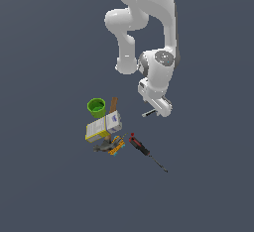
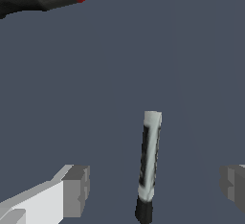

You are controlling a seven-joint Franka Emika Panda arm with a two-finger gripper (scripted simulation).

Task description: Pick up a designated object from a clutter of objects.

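The hand (image 2: 153,187) is wide open and holds nothing; its two grey fingers (image 2: 76,189) stand on both sides of the marker (image 2: 149,158), apart from it. In the wrist view both fingers are cut off at the picture edge. The marker lies flat on the bench (image 1: 49,186), with bare bench around it. In the exterior view the hand hides only one end of the marker. The screwdriver (image 1: 140,146) lies near the marker, its handle cut off in the wrist view. Farther from the marker are the box (image 1: 103,127), the green cup (image 1: 96,107), the brown stick (image 1: 114,103) partly behind the box, and an orange-grey tangle (image 1: 111,146), hard to make out.
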